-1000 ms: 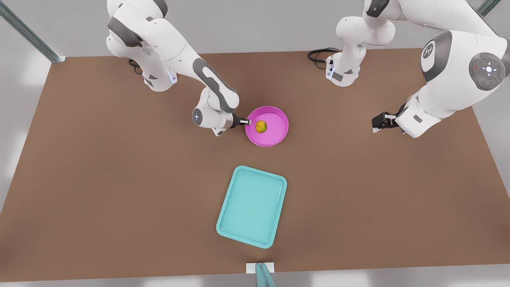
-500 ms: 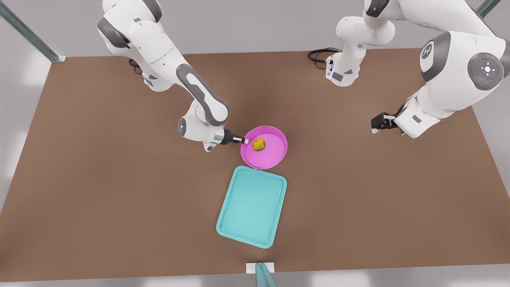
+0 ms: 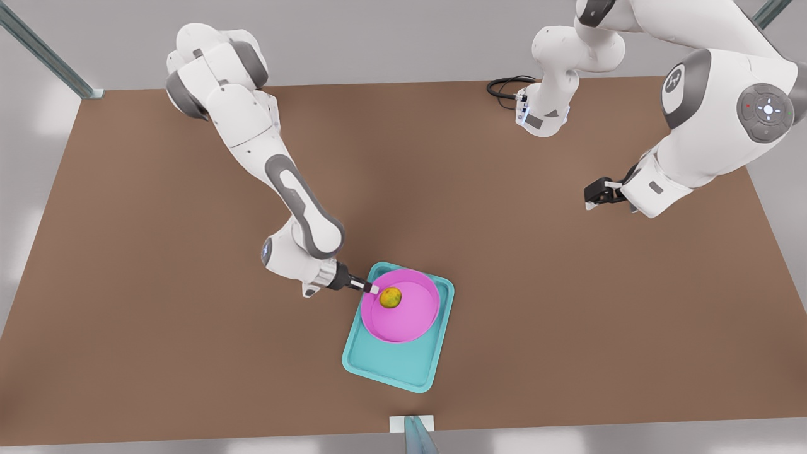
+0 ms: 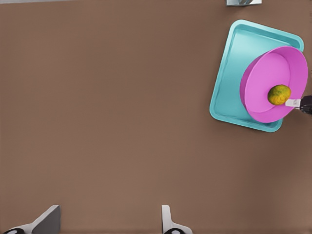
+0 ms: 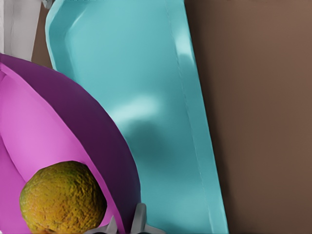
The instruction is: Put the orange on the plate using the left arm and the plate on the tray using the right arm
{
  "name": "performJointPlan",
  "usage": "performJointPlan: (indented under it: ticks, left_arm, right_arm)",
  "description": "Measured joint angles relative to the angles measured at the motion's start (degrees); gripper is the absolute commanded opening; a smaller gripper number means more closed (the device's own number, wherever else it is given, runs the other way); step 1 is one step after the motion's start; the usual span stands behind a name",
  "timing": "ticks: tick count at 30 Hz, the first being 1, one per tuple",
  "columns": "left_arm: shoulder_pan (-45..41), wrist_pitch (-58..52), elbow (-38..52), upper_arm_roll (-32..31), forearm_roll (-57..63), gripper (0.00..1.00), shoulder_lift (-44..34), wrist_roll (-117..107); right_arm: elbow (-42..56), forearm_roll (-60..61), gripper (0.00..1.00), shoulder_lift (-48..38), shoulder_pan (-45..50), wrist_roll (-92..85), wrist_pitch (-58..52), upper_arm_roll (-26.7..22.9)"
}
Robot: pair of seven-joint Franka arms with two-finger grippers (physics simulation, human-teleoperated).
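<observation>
Gripping the plate (image 3: pixel 403 315) by its rim, the right end effector (image 3: pixel 372 289) holds it over the tray's (image 3: pixel 391 369) far half, orange (image 3: pixel 391 297) just inside that grip; the tray's long axis runs bench-front to back; the left end effector (image 3: pixel 592 197) waits released, well apart; no writing is readable

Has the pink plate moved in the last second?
Yes. The plate, held at its rim by the right gripper, travelled toward the front view's bottom and now sits over the tray, which stayed put.
</observation>
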Motion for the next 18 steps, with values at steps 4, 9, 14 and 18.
performJointPlan:
  ticks: [4, 9, 14, 18]
  left_arm:
    - [0.01, 0.03, 0.12, -0.05, -0.08, 1.00, 0.00, 0.02]
    - [-0.06, -0.11, 0.12, 0.03, -0.11, 1.00, -0.35, 0.02]
    - [0.19, -0.10, -0.11, 2.53, -3.38, 1.00, -0.50, 0.16]
    - [0.15, 0.34, 0.08, 3.54, -4.23, 1.00, -0.28, 0.17]
  right_arm:
    - [1.52, -2.13, 0.21, 1.93, 0.01, -0.01, 0.02, -0.06]
    - [1.77, -3.88, 1.00, 2.03, 0.01, 0.23, -0.03, -0.03]
    - [1.22, -4.49, 1.00, -1.84, -1.13, 0.52, -0.07, 0.01]
    - [-0.01, -9.53, 1.00, -8.79, -13.19, 0.91, -4.19, -0.97]
